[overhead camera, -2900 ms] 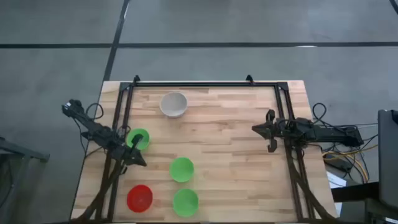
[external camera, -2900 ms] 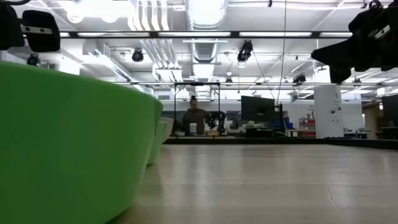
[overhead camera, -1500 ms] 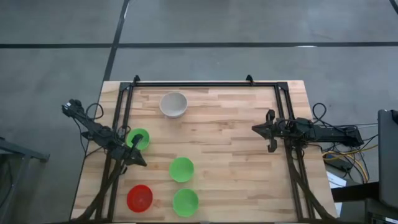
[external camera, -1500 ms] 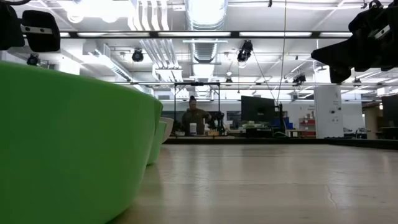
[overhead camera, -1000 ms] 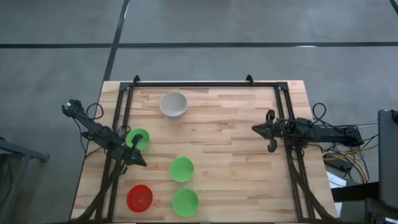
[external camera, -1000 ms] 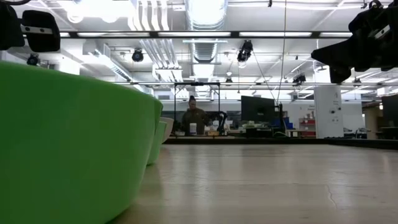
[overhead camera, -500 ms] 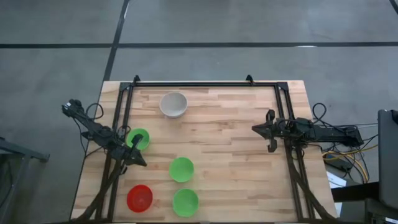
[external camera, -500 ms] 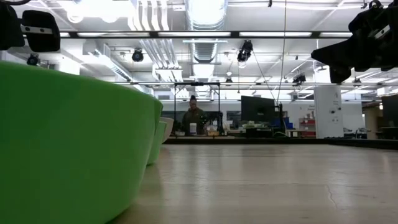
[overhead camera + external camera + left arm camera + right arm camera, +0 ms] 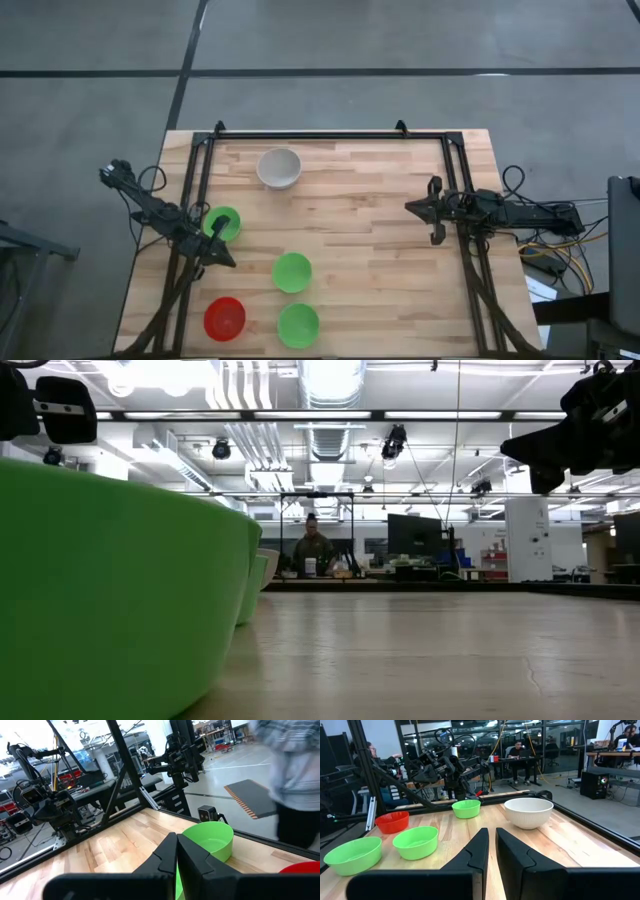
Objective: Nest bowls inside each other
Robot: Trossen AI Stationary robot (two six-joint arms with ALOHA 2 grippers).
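Note:
Five bowls stand upright and apart on the wooden table (image 9: 380,260), each on its base. The white-grey bowl (image 9: 279,167) is at the far left. One green bowl (image 9: 223,223) is at the left edge, and two green bowls (image 9: 291,272) (image 9: 298,325) and the red bowl (image 9: 224,318) are at the near left. My left gripper (image 9: 228,262) hovers shut, level, beside the left-edge green bowl; its wrist view shows a green bowl (image 9: 210,839) ahead. My right gripper (image 9: 408,207) hovers shut at the table's right side, far from all the bowls (image 9: 528,812).
A black metal frame (image 9: 330,135) runs along the table's far, left and right edges. A small camera (image 9: 207,813) sits at the near edge by the nearest green bowl (image 9: 100,600). The table's middle and right are bare wood. People show in the room beyond.

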